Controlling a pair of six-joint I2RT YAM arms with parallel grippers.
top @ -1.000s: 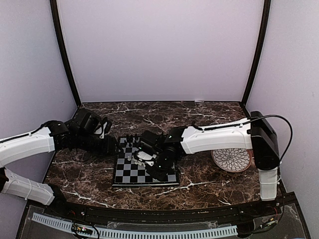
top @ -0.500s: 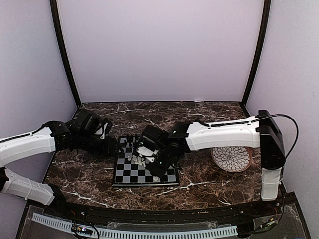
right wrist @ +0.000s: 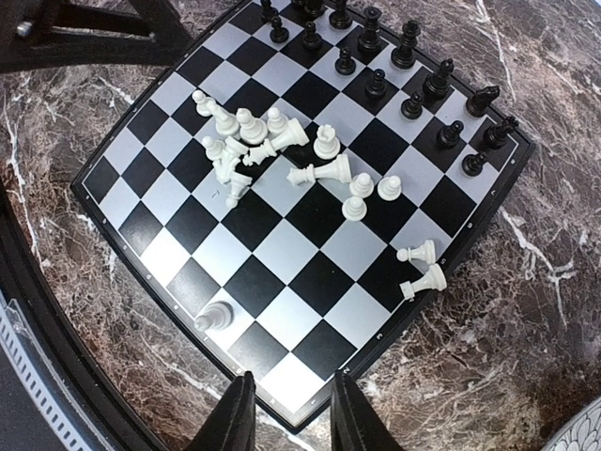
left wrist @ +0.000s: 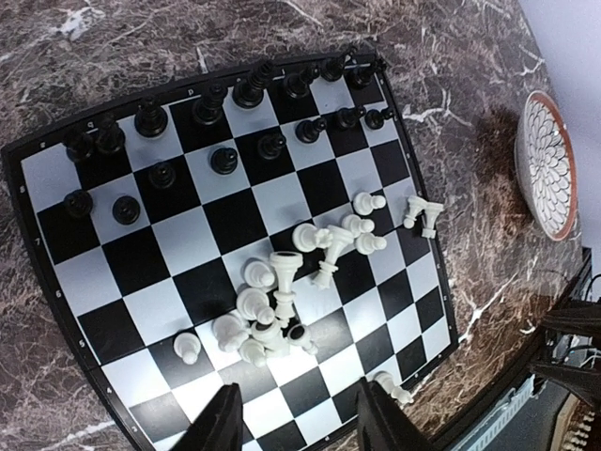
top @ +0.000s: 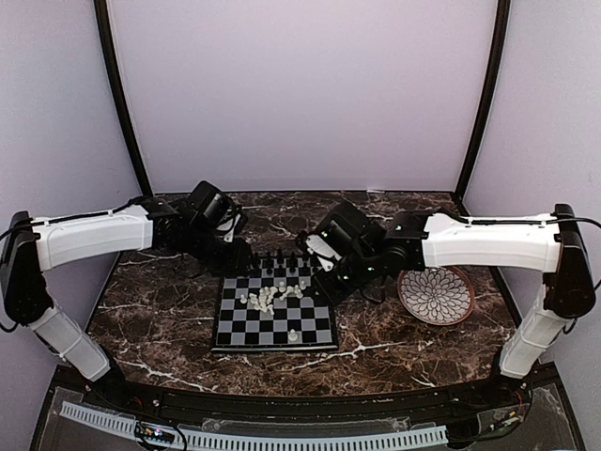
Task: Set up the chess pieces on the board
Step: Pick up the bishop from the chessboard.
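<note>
end effectors on both my arms hang open and empty over the board: the left end effector [left wrist: 299,393] has nothing between its fingers, and neither does the right end effector [right wrist: 293,378]. seen from above, the left one hovers by the far left corner of the board [top: 228,331] and the right one by its far right side, both up off the pieces. the board lies on the marbled desk [top: 160,319], with a patterned plate [top: 435,296] near it on the right. the black chessmen [left wrist: 254,89] stand in two rows along the far edge, so that side looks done. the white chessmen [right wrist: 249,141] are another matter: most lie in a jumble near the middle of the board, several tipped on their sides. a pair of white pieces [right wrist: 421,268] sits toward the right edge, and a lone white piece [right wrist: 214,317] stands by the near edge. i judge the step in hand to be the white side, barely begun. the next move calls for one arm to come down on a piece at the rim of the jumble, pinch it narrowly without knocking its neighbours, and stand it upright on its square in the two near rows.
</note>
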